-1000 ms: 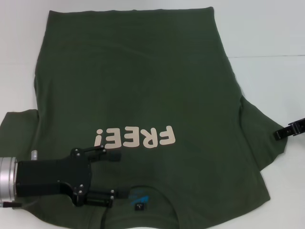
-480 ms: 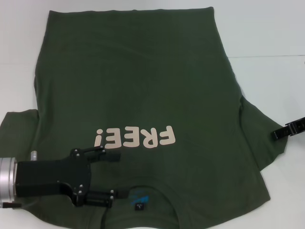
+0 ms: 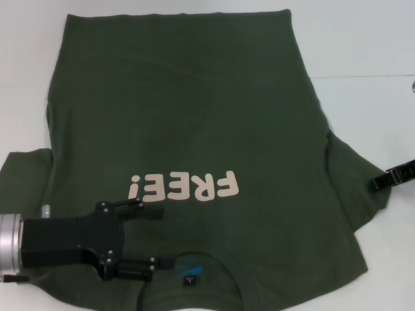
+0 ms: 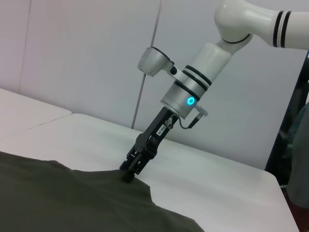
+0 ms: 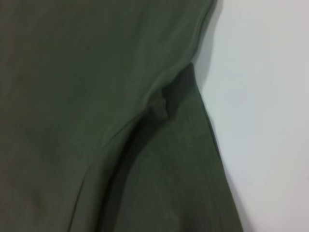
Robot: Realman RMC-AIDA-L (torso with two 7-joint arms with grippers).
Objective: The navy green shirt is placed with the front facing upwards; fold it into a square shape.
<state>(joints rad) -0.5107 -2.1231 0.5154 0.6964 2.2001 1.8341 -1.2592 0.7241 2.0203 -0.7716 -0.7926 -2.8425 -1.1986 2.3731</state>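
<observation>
The navy green shirt (image 3: 188,110) lies flat on the white table, front up, with pale "FREE!" lettering (image 3: 185,186) and its collar label (image 3: 189,279) toward me. My left gripper (image 3: 153,238) hovers over the chest beside the collar, its two fingers spread wide with nothing between them. My right gripper (image 3: 380,183) sits at the tip of the right sleeve (image 3: 356,181). In the left wrist view the right gripper (image 4: 128,175) is closing on that sleeve corner, and the cloth peaks up to it. The right wrist view shows only the sleeve seam fold (image 5: 161,104) and table.
White table (image 3: 363,45) surrounds the shirt, with a seam line (image 3: 363,76) on the right. The left sleeve (image 3: 23,172) lies spread at the left edge. A pale wall (image 4: 87,58) stands behind the table.
The right gripper has slid slightly inward and toward me along the sleeve edge. The left gripper and the shirt have stayed still.
</observation>
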